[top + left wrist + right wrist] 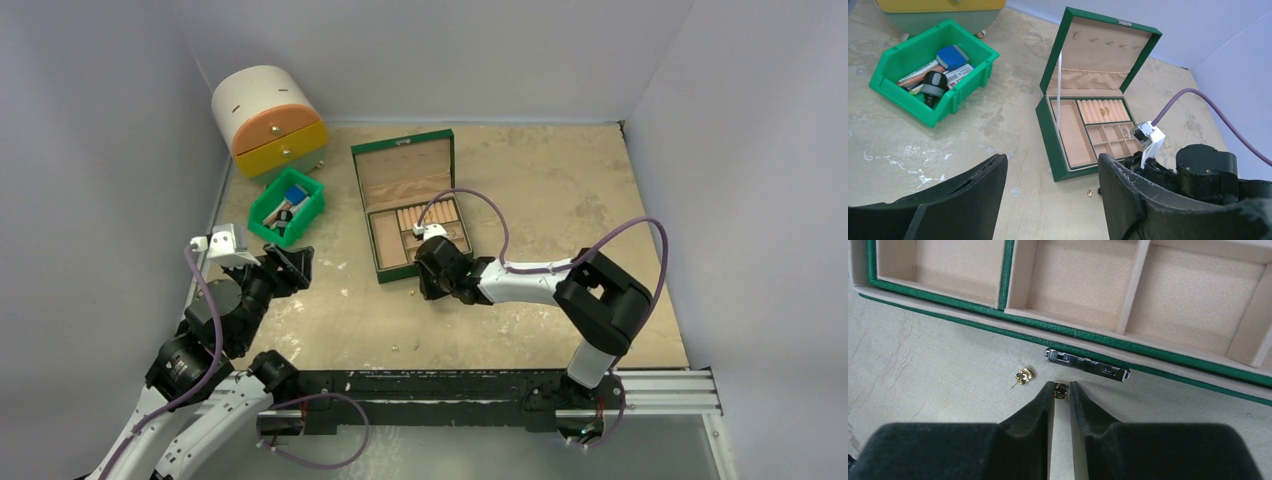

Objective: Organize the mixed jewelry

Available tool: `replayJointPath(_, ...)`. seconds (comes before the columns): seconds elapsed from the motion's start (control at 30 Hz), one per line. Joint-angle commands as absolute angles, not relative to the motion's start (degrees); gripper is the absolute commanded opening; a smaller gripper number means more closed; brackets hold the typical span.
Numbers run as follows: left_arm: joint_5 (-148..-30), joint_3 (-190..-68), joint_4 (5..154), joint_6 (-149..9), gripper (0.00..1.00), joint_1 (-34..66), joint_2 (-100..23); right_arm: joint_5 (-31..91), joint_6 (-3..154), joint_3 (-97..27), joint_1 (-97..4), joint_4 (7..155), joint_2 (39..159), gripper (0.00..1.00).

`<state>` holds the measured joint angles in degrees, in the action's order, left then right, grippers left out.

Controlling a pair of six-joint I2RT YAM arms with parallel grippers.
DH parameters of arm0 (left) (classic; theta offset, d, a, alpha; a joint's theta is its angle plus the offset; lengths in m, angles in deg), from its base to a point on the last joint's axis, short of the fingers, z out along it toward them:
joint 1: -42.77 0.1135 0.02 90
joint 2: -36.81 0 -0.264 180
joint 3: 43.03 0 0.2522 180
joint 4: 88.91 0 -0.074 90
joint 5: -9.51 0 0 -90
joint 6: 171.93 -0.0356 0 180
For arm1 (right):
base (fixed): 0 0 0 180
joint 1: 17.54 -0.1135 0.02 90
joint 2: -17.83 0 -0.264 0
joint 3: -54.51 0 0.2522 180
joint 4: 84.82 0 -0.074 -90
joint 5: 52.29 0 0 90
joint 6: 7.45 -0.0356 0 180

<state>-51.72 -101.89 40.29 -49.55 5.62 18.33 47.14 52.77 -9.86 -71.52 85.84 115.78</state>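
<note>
Beside felt-lined green box (1073, 295), right pincer (1061, 390) seemingly pinching gold stud (1060, 389), left pincer (1052, 160) spread.

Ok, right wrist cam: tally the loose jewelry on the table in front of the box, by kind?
gold stud with post: 1
gold piece with green stone, between the fingertips of the right gripper: 1
Total: 2

The table (560, 190) has a sandy, scuffed top. Plain pale walls (450, 50) stand behind the table and at both its sides. A small round white cabinet (265, 120) with orange and yellow drawers sits at the table's far left corner. A metal rail (660, 385) lines its near edge.
</note>
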Motion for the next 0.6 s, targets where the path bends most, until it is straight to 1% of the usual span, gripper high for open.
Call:
replayJointPath(0.0,-51.7,-102.0,42.2,-48.9,0.66,5.9,17.8,48.1,53.6,-12.0,-71.9,87.0,116.3,0.19)
replayJointPath(0.23,-51.7,-102.0,42.2,-48.9,0.66,6.0,17.7,48.7,53.9,-12.7,-72.2,86.7,116.8,0.13)
replayJointPath(0.37,-51.8,-102.0,42.3,-48.9,0.66,6.1,17.6,49.1,54.0,-13.2,-72.3,86.2,116.8,0.0)
replayJointPath(0.57,-51.8,-102.0,42.3,-49.0,0.66,6.2,17.4,49.9,53.9,-13.1,-72.6,85.6,115.4,0.0)
